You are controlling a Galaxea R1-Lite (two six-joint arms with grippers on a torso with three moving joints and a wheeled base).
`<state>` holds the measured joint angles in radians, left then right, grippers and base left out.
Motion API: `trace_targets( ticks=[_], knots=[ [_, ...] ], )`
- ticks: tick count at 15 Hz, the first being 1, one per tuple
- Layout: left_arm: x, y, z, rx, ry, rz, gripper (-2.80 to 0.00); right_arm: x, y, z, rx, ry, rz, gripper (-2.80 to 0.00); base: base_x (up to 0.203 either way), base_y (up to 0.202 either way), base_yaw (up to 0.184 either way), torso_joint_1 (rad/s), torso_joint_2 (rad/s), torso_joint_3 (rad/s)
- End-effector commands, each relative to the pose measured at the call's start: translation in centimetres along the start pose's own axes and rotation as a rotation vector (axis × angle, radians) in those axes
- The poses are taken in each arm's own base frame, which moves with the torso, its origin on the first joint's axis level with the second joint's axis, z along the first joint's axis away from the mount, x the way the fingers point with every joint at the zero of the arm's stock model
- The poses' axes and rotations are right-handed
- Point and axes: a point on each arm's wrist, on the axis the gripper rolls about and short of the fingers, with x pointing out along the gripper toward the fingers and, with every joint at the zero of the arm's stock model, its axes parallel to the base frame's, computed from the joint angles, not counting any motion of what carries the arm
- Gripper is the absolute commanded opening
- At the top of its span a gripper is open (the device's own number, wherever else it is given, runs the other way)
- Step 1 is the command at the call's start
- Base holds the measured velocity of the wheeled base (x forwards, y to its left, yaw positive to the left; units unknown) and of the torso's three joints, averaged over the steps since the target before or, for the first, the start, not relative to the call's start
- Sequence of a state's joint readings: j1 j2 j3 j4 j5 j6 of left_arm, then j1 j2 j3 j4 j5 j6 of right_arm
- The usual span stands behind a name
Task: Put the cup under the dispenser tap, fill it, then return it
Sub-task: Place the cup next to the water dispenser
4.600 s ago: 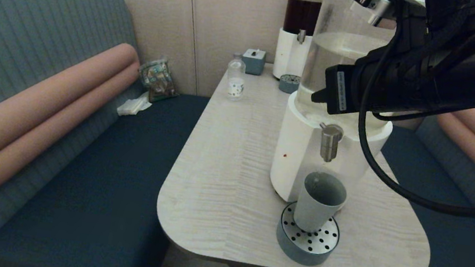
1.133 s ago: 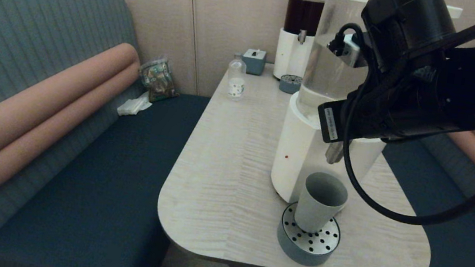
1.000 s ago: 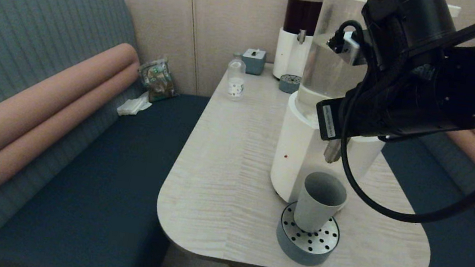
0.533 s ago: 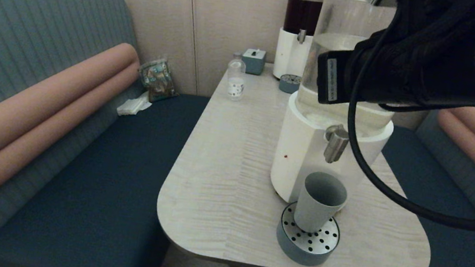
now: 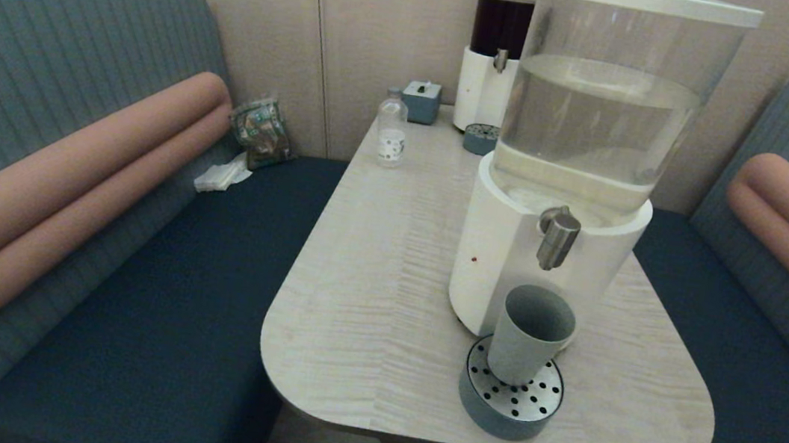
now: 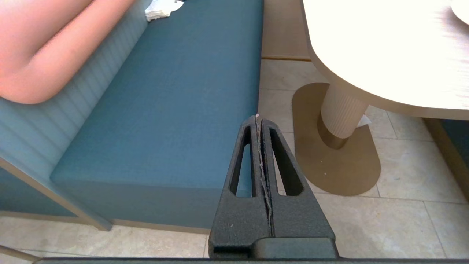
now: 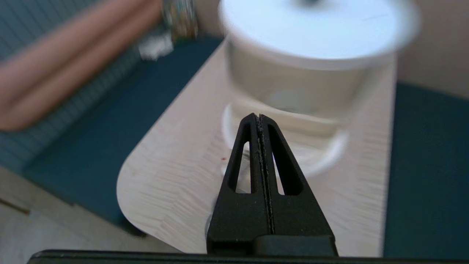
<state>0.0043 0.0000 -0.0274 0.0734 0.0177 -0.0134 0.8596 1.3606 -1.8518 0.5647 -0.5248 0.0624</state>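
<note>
Head view, nearest first: a round grey-blue drip tray (image 5: 509, 407) with a perforated metal top sits at the counter's (image 5: 369, 309) near edge. On it the cup (image 5: 530, 334), a matte grey-blue tapered tumbler, stands upright directly below the dispenser tap (image 5: 556, 238), a brushed-metal spout; whether the cup holds liquid cannot be told. Behind rises the white-based clear tank (image 5: 604, 112), partly filled with pale liquid. Toward the far edge stand a clear bottle (image 5: 392, 131) and a dark-liquid dispenser (image 5: 494, 53). The right gripper (image 7: 259, 117) is drawn back in front of the tank, out of the head view, jaws pressed together, empty. The left gripper (image 6: 258, 119) is parked low beside the counter, above the floor, jaws closed, empty.
</note>
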Motion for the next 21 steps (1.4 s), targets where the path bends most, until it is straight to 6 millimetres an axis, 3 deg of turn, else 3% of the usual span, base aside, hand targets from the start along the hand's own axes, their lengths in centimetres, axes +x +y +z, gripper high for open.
trace_targets(
  ticks=[1, 2, 6, 9, 11, 12, 14, 18, 21],
  knots=[
    [0.0, 0.0, 0.0, 0.000, 0.002, 0.001, -2.80, -6.9, -4.0, 0.6, 0.061, -0.115, 0.002, -2.80, 0.000, 0.000, 0.000, 0.000, 0.00, 0.000],
    [0.0, 0.0, 0.0, 0.000, 0.002, 0.001, -2.80, -8.7, -5.2, -0.4, 0.057, -0.118, -0.013, -2.80, 0.000, 0.000, 0.000, 0.000, 0.00, 0.000],
    [0.0, 0.0, 0.0, 0.000, 0.002, 0.001, -2.80, -15.0, -8.8, -8.4, 0.003, -0.112, -0.215, -2.80, 0.000, 0.000, 0.000, 0.000, 0.00, 0.000],
    [0.0, 0.0, 0.0, 0.000, 0.002, 0.001, -2.80, -19.4, -8.0, -12.9, -0.043, -0.197, -0.547, -2.80, 0.000, 0.000, 0.000, 0.000, 0.00, 0.000],
    [0.0, 0.0, 0.0, 0.000, 0.002, 0.001, -2.80, -21.8, -6.6, -16.5, -0.066, -0.260, -0.638, -2.80, 0.000, 0.000, 0.000, 0.000, 0.00, 0.000],
    [0.0, 0.0, 0.0, 0.000, 0.002, 0.001, -2.80, -21.7, -6.4, -18.0, -0.042, -0.270, -0.681, -2.80, 0.000, 0.000, 0.000, 0.000, 0.00, 0.000],
    [0.0, 0.0, 0.0, 0.000, 0.002, 0.001, -2.80, -20.7, -6.6, -19.2, 0.041, -0.284, -0.757, -2.80, 0.000, 0.000, 0.000, 0.000, 0.00, 0.000],
    [0.0, 0.0, 0.0, 0.000, 0.002, 0.001, -2.80, -19.5, -5.6, -19.5, 0.013, -0.305, -0.884, -2.80, 0.000, 0.000, 0.000, 0.000, 0.00, 0.000],
    [0.0, 0.0, 0.0, 0.000, 0.002, 0.001, -2.80, -18.0, -5.4, -21.0, 0.034, -0.257, -0.762, -2.80, 0.000, 0.000, 0.000, 0.000, 0.00, 0.000]
  ],
)
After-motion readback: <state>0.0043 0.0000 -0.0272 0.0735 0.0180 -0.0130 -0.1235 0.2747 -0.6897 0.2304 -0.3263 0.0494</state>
